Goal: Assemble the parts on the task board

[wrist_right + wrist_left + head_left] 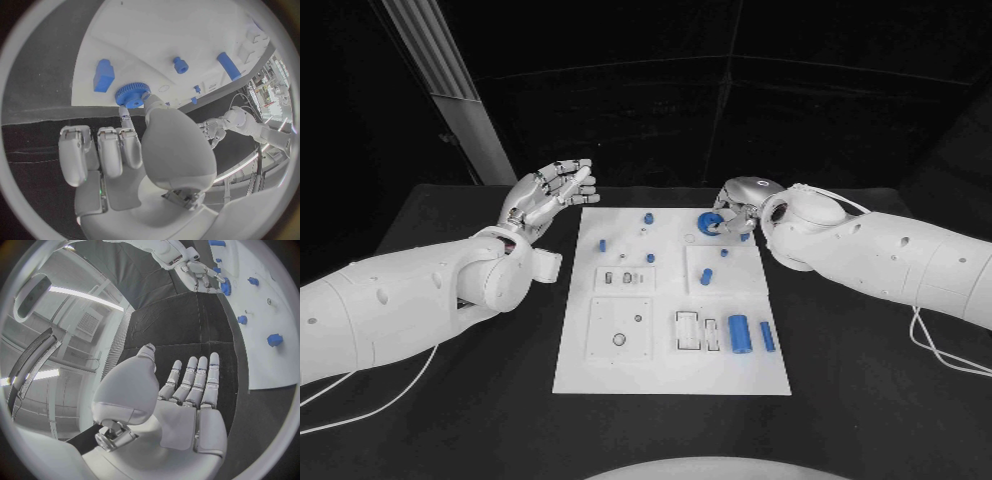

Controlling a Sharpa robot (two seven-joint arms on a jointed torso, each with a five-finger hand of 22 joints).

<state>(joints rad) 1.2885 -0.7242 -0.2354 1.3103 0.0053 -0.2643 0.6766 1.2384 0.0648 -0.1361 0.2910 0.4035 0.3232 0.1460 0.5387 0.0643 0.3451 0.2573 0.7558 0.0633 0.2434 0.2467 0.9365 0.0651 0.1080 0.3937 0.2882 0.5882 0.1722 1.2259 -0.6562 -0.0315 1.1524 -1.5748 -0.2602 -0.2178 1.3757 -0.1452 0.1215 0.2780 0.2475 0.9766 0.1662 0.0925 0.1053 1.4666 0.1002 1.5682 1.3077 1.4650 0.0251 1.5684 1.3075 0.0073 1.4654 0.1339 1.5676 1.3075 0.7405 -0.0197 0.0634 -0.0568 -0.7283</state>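
Observation:
The white task board point(672, 375) lies in the middle of the black table. A blue toothed gear point(710, 223) sits at the board's far right corner, and my right hand point(747, 200) pinches its rim between the thumb and a finger while the other fingers stay curled back. The right wrist view shows the gear point(130, 95) flat against the board point(156, 30) with those fingertips point(127, 111) on it. My left hand point(548, 195) hovers off the board's far left corner, fingers spread and holding nothing; in its wrist view the palm point(187, 400) is bare.
Small blue pegs point(648, 216) point(603, 244) point(705, 276) stand on the board's far half. Two blue cylinders point(740, 332) point(767, 336) lie near its right edge beside white sockets point(689, 330). A blue block point(104, 75) and a peg point(180, 64) lie close to the gear.

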